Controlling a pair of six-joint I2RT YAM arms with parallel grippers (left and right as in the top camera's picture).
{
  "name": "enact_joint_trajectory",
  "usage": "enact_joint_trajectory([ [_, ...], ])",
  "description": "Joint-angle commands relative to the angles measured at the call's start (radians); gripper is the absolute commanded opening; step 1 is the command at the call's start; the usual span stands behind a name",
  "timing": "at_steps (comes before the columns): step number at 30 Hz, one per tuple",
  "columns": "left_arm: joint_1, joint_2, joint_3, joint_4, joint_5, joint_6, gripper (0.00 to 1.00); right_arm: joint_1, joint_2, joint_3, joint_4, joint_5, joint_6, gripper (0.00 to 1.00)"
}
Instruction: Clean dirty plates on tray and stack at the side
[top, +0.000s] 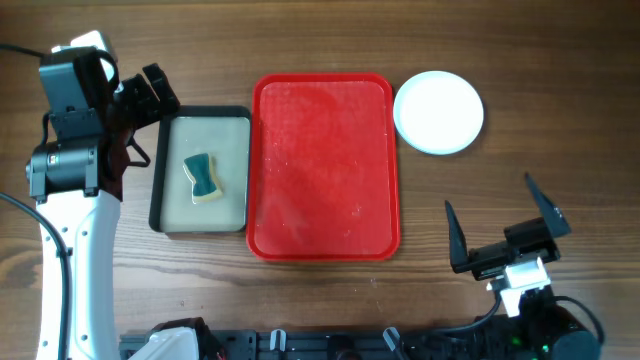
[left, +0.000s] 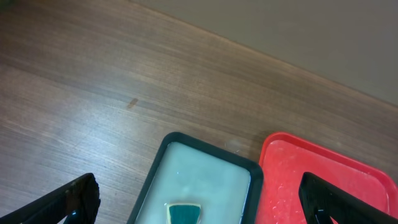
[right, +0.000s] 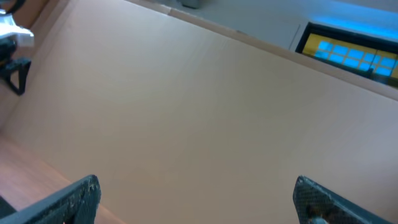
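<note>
The red tray lies mid-table with nothing on it but pale specks; its corner shows in the left wrist view. A white plate rests on the wood just right of the tray's far corner. My left gripper hangs open over the far left corner of the small black-rimmed tray, and its wrist view shows nothing held between the fingers. My right gripper stands open at the near right, clear of plate and tray. Its wrist view holds mostly a plain beige surface.
A black-rimmed grey-green tray sits left of the red one, with a teal and yellow sponge lying in it; the left wrist view shows the sponge and the rim. A blue-lit screen glows far off.
</note>
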Motion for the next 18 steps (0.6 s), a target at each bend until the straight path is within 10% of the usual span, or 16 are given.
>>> enact_joint_trajectory([
  [1, 0.003, 0.002, 0.008, 0.002, -0.01, -0.005, 1.0, 0.005, -0.019, -0.121, 0.047, -0.011, 0.008, 1.0],
  [8, 0.003, 0.002, 0.008, 0.002, -0.01, -0.005, 1.0, 0.007, -0.019, -0.154, -0.327, 0.114, 0.133, 1.0],
  [18, 0.003, 0.002, 0.008, 0.002, -0.01, -0.005, 1.0, 0.009, -0.018, -0.154, -0.423, 0.305, 0.289, 1.0],
])
